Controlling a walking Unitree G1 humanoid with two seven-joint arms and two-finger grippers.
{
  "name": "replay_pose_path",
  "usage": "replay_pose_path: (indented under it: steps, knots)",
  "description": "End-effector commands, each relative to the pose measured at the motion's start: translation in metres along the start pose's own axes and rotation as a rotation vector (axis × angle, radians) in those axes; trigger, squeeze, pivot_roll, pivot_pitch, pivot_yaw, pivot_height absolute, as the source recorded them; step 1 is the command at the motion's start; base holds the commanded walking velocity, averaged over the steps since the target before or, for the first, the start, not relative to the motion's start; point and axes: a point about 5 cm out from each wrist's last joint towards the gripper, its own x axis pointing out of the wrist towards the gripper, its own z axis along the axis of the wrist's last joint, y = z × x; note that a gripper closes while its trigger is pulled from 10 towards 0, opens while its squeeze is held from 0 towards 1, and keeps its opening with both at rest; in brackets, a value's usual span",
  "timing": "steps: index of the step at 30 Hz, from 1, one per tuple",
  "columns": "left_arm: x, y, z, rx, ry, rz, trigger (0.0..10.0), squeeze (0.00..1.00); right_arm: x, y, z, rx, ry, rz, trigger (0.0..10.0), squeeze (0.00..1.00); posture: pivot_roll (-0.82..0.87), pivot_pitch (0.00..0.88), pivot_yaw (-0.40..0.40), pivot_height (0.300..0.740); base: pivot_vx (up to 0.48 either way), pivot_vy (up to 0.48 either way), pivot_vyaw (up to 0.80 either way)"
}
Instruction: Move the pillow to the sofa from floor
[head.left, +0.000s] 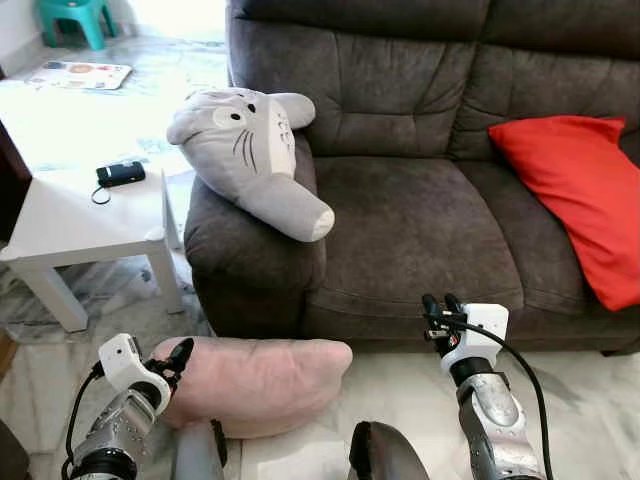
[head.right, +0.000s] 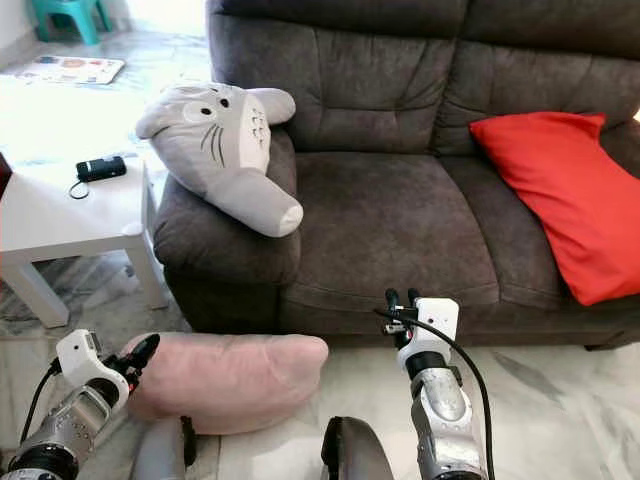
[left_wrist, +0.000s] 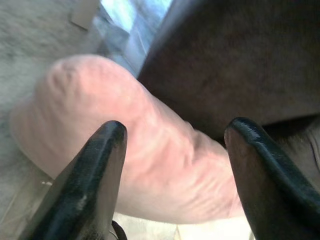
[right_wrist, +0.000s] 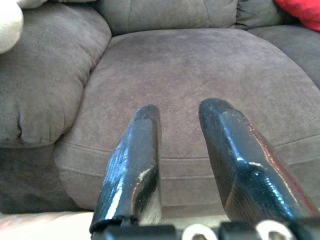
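The pink pillow (head.left: 255, 383) is seen lying on the floor (head.left: 400, 400), along the front edge of the sofa (head.left: 420, 230) and just below its left armrest, so it is not yet lifted. The left gripper (head.left: 180, 357) is placed at the left end of the pillow, and in the left wrist view its two black fingers (left_wrist: 95, 175) are spread wide on either side of the pink cloth, which is probably done so that the soft end can be taken between them; no squeezing of the pillow can be seen yet. The right gripper (head.left: 441, 304) is held higher, in front of the seat edge, with its fingers only a little apart and nothing between them, and it points at the free middle seat cushion (right_wrist: 200, 75). This cushion is judged to be the likely place for the pillow, because the armrest is occupied by a grey plush toy (head.left: 250, 150) and the right end of the seat by a red cushion (head.left: 580, 190). A white surface (head.left: 70, 215) with a small black device (head.left: 120, 174) stands beside the sofa, well apart from the work
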Motion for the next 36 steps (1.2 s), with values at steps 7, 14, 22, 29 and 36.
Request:
replay_pose_path:
  steps: [7, 14, 22, 29, 36]
  knots:
    - [0.001, -0.003, -0.015, 0.065, 0.058, -0.015, 10.0, 1.00, 0.001, -0.002, 0.006, -0.006, -0.008, 0.006, 10.0, 0.00, 0.05, 0.099, -0.172, 0.576, 0.000, 0.000, 0.00]
    - [0.001, -0.001, -0.001, 0.287, -0.058, 0.093, 10.0, 0.00, -0.001, -0.003, 0.005, -0.009, 0.000, 0.009, 10.0, 0.00, 0.07, 0.100, -0.179, 0.576, 0.000, 0.000, 0.00]
    - [-0.008, -0.028, 0.012, 0.595, -0.284, -0.006, 10.0, 0.00, 0.001, 0.001, 0.002, 0.005, 0.007, 0.008, 10.0, 0.00, 0.08, 0.099, -0.162, 0.576, 0.000, 0.000, 0.00]
    - [-0.029, -0.057, 0.018, 0.703, -0.499, -0.057, 10.0, 0.00, -0.006, 0.005, -0.006, 0.041, 0.009, -0.012, 10.0, 0.00, 0.10, 0.094, -0.139, 0.576, 0.000, 0.000, 0.00]
    - [-0.036, -0.071, 0.033, 0.737, -0.592, -0.057, 10.0, 0.00, -0.008, 0.010, -0.013, 0.059, 0.021, -0.018, 10.0, 0.00, 0.11, 0.070, -0.114, 0.576, 0.000, 0.000, 0.00]
